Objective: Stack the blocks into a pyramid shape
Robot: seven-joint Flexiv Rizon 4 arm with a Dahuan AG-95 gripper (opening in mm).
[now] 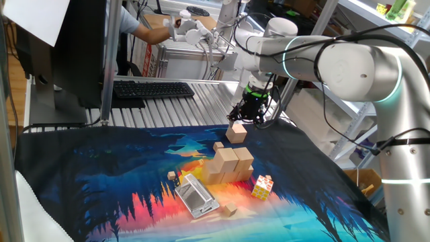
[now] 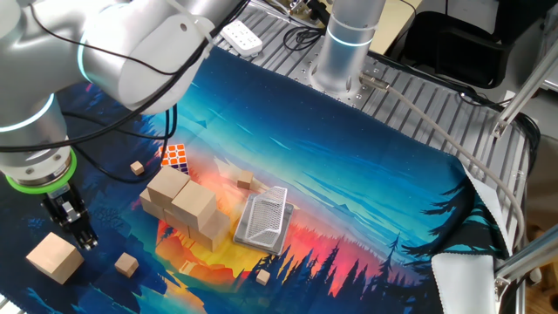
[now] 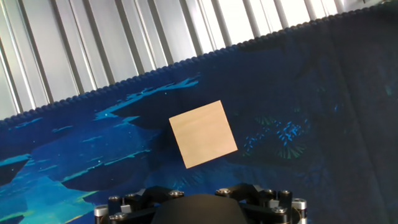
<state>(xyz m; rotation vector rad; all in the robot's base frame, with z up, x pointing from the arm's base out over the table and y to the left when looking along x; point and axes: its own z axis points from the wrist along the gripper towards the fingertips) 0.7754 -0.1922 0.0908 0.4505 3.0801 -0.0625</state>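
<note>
One light-tan block (image 1: 236,133) lies alone on the dark printed cloth near its far edge. It also shows as block (image 2: 54,257) and sits mid-frame in the hand view as block (image 3: 203,134), turned slightly. My gripper (image 1: 250,113) hovers just above it and a little to one side, seen also as gripper (image 2: 77,225). It is open with nothing between its fingers. The other blocks (image 1: 230,165) stand packed together mid-cloth, two resting on a lower row, also seen as blocks (image 2: 183,202).
A multicoloured puzzle cube (image 1: 263,187) lies beside the stack. A metal grater-like piece (image 1: 197,196) lies in front of it. Tiny wooden cubes (image 2: 126,264) are scattered around. Behind the cloth edge runs ribbed aluminium table (image 3: 93,50) with a keyboard (image 1: 153,89).
</note>
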